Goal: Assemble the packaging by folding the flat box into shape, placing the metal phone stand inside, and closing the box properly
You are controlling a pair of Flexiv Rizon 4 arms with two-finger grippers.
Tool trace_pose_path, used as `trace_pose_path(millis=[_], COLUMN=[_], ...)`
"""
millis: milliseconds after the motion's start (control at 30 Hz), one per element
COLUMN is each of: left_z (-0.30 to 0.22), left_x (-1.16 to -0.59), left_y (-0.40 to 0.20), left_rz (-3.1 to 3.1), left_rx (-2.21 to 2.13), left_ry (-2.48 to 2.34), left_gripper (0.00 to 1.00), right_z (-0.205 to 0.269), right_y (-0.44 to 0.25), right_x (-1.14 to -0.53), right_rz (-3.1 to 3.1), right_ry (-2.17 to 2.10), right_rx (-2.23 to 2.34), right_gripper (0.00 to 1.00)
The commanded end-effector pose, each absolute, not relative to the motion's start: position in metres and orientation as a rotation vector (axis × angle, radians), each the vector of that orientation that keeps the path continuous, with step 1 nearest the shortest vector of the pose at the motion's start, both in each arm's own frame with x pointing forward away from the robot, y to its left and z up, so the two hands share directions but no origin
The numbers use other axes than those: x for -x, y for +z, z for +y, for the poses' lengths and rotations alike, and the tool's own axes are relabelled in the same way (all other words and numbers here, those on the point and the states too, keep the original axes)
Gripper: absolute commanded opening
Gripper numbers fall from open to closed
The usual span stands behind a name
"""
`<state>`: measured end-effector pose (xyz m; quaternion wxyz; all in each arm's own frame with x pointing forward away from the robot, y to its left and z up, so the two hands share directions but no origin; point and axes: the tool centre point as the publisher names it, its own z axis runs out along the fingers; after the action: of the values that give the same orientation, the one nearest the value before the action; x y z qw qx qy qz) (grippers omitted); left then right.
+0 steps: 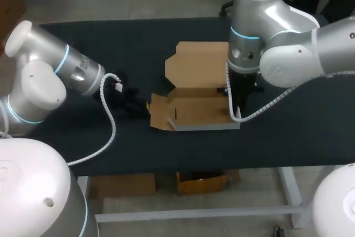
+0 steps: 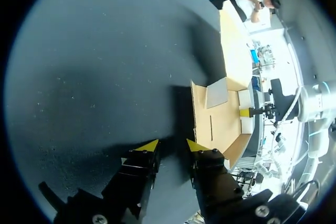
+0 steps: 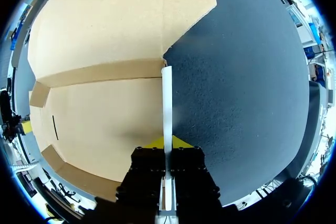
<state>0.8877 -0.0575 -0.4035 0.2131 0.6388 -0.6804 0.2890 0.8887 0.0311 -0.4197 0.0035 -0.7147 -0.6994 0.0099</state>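
One cardboard box (image 1: 195, 70), half-folded, on table (image 1: 294, 137), right claw (image 3: 167, 142) apparently clamping its side wall — left claw (image 2: 170, 146) open, nearby.

Nothing readable here tbh, can't make out any text, labels or numbers on the cardboard box (image 1: 197, 70) or anywhere else.

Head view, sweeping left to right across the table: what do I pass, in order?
left arm → left gripper, open, just short of the box's left flap → cardboard box, lying open → right gripper, pinching the box's right side wall.
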Motion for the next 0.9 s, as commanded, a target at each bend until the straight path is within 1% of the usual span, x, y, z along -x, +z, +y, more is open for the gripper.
trace_pose_path(millis=[33,200,400,600,800,900], left_z=[-0.064,-0.073,-0.081,-0.088,-0.101,-0.107], left_x=[-0.892,-0.891,-0.891,-0.891,-0.891,-0.891], left_y=[-0.406,-0.401,-0.394,-0.386,-0.382,-0.38], left_rz=[-1.89,-1.899,-1.899,-1.897,-1.913,-1.918], left_rx=[-1.751,-1.72,-1.687,-1.662,-1.622,-1.615], left_ry=[0.807,0.828,0.861,0.879,0.862,0.856], left_gripper=[0.29,0.3,0.3,0.32,0.32,0.34], right_z=[0.032,0.032,0.032,0.032,0.032,0.032], right_y=[-0.419,-0.419,-0.419,-0.419,-0.419,-0.419], right_x=[-0.888,-0.888,-0.888,-0.888,-0.888,-0.888], right_rz=[-2.192,-2.192,-2.192,-2.192,-2.192,-2.192], right_ry=[0.034,0.034,0.034,0.034,0.034,0.034], right_rx=[2.241,2.241,2.241,2.241,2.241,2.241], right_gripper=[0.0,0.0,0.0,0.0,0.0,0.0])
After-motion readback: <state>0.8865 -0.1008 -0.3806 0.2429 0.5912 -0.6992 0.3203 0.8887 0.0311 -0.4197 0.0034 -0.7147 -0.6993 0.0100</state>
